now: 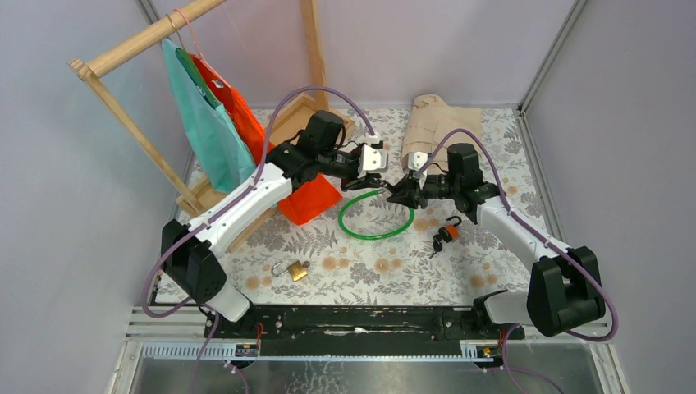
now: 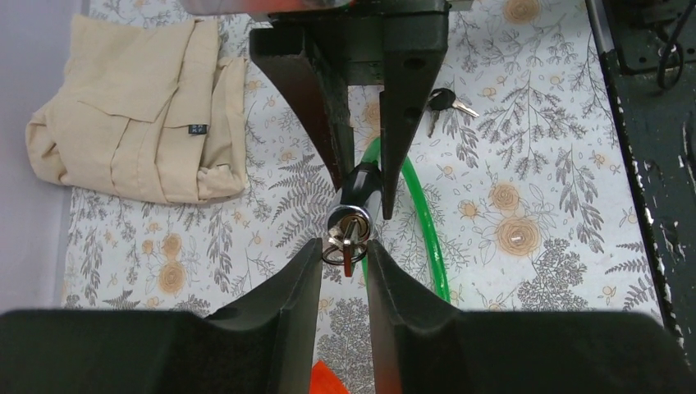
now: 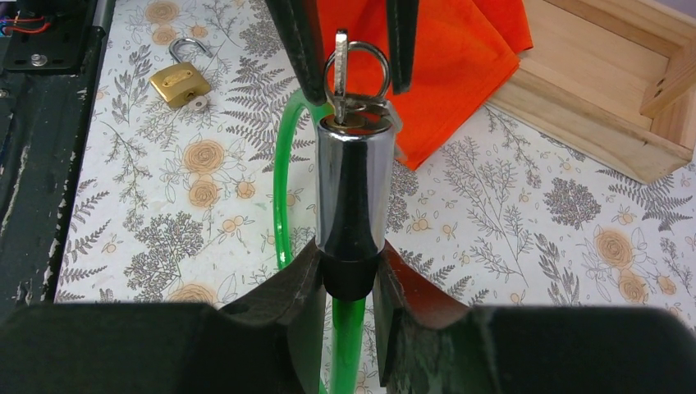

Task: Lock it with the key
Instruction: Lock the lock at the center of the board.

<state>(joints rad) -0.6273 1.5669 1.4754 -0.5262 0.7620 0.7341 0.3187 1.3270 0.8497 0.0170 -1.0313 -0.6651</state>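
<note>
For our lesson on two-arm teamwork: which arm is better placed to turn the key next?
Left. The left hand has a finger on each side of the key sticking out of the lock. The right hand is clamped on that lock, steadying it, so it is not free to reach the key.

The blade of the key [image 3: 341, 57] is hiding inside the lock cylinder [image 3: 351, 189]; the green cable [image 3: 345, 353] is running off the bottom edge; the left tool [image 2: 345, 246] grip is looking unclear.

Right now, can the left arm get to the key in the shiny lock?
Probably yes. The left end effector already has a finger on each side of the key, with nothing between, and the right end effector holds the lock cylinder.
</note>
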